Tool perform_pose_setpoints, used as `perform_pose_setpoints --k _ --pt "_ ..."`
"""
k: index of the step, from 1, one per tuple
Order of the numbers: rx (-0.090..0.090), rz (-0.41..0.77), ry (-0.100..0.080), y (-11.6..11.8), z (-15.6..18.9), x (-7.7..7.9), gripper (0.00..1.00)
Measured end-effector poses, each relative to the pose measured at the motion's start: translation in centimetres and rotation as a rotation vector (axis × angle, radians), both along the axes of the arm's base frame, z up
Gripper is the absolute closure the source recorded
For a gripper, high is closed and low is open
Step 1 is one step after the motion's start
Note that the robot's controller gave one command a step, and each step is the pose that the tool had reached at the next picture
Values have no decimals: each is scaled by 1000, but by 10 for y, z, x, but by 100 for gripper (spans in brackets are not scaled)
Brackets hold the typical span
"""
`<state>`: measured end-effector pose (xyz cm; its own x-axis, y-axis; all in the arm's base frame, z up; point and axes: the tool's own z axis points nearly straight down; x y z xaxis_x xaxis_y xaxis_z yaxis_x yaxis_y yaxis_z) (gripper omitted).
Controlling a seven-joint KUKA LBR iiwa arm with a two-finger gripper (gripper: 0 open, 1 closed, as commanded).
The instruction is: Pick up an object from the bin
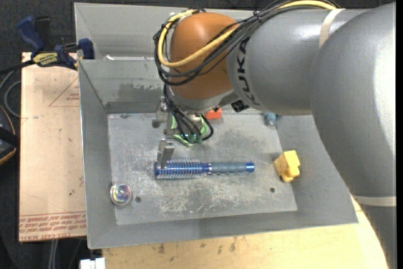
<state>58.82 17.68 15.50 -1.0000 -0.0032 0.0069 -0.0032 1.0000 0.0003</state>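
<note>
My gripper [165, 153] hangs under the arm's orange cover, left of the bin's middle. Its lower end comes down right above the bristle end of a blue hairbrush [203, 168]. The brush lies flat on the bin floor, bristles to the left and handle pointing right. Whether the gripper touches the brush I cannot tell. A small green thing [192, 137] sits just right of the gripper, partly under the cover.
A yellow block [287, 165] lies at the right of the floor. A clear round knob [120, 193] rests in the front left corner. A small orange piece [215, 113] and a pale blue piece [270, 118] lie near the back wall, beneath the arm.
</note>
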Motion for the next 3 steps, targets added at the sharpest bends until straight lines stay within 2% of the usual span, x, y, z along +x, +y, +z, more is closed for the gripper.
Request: perform_pose_setpoints --k 1,2,3 --pt "7 135 -17 -45 -80 -24 0" --pt "7 136 -24 -44 -77 -22 100" --pt "2 338 -16 -47 63 -28 100"
